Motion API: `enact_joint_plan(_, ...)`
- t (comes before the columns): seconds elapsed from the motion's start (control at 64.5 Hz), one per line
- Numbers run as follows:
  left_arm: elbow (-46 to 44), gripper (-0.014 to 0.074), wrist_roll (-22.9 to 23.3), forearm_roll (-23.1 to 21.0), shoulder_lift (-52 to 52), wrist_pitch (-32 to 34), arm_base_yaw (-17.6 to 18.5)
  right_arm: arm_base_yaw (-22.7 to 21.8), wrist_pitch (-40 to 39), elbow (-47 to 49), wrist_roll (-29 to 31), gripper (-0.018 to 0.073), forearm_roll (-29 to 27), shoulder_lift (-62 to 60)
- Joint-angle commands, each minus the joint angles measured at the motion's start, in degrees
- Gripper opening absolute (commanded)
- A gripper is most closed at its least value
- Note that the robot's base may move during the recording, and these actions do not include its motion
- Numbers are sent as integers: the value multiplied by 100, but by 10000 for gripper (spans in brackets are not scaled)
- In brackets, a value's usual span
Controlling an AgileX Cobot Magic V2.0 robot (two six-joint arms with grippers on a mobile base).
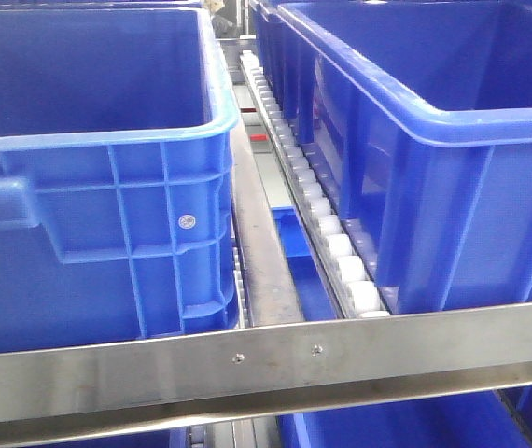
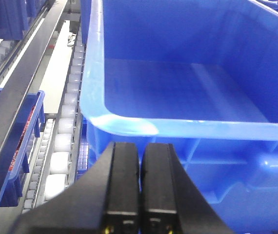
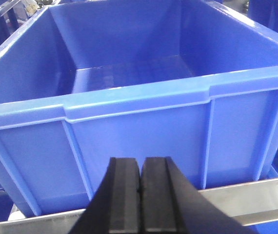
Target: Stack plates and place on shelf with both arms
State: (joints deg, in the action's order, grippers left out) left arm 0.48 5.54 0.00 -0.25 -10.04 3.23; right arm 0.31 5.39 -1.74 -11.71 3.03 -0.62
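Plates are nowhere in sight, likely smooth and breakable, best held by the rim; my left pincer and right pincer are both closed, empty, facing blue crates on the shelf.

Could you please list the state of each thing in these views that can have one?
Left gripper: shut, holding nothing.
Right gripper: shut, holding nothing.
Left big blue plastic crate: upright on the rack, nothing seen inside.
Right big blue plastic crate: upright on the white rollers, visible interior empty.
Brushed stainless-steel shelf rail with two screws: bare.
Pale plates: not in view.
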Motion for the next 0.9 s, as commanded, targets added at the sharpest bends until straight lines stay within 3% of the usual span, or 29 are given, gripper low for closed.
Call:
enact_joint_plan(0.0, 13, 90, 63, 0, -117, 534, -6, 12, -485, 6, 19, 52, 35, -107)
enact_joint_plan(0.883, 13, 90, 63, 0, -117, 534, -6, 12, -485, 6, 19, 52, 35, -107)
